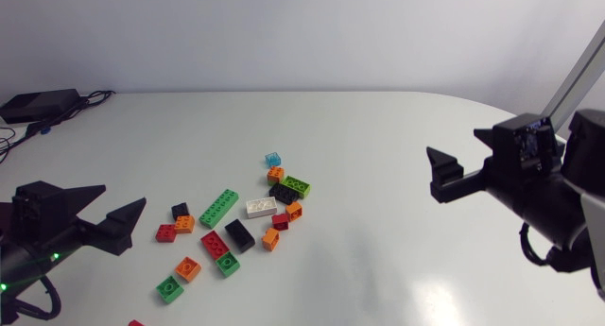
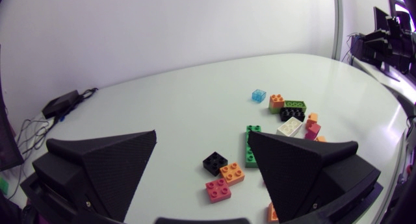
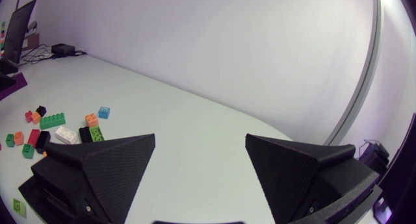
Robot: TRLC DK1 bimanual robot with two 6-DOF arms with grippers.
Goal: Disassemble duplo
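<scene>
Several loose duplo bricks lie scattered in the middle of the table. Among them are a long green brick [image 1: 218, 208] [image 2: 252, 146], a white brick [image 1: 261, 208] [image 2: 289, 126], a light blue brick [image 1: 273, 160] [image 3: 104, 112] and a red brick [image 1: 215, 244]. An orange, a green and a black brick [image 1: 282, 193] sit packed together; I cannot tell whether they are joined. My left gripper [image 1: 125, 195] [image 2: 203, 134] hovers open left of the pile, holding nothing. My right gripper [image 1: 454, 142] [image 3: 200, 137] is open and empty, far to the right of the bricks.
A black, an orange and a red brick [image 2: 218, 189] lie closest to my left gripper. A green brick [image 1: 169, 288] and an orange brick [image 1: 187, 268] sit near the front edge. A black box with cables [image 1: 38, 106] rests at the back left corner.
</scene>
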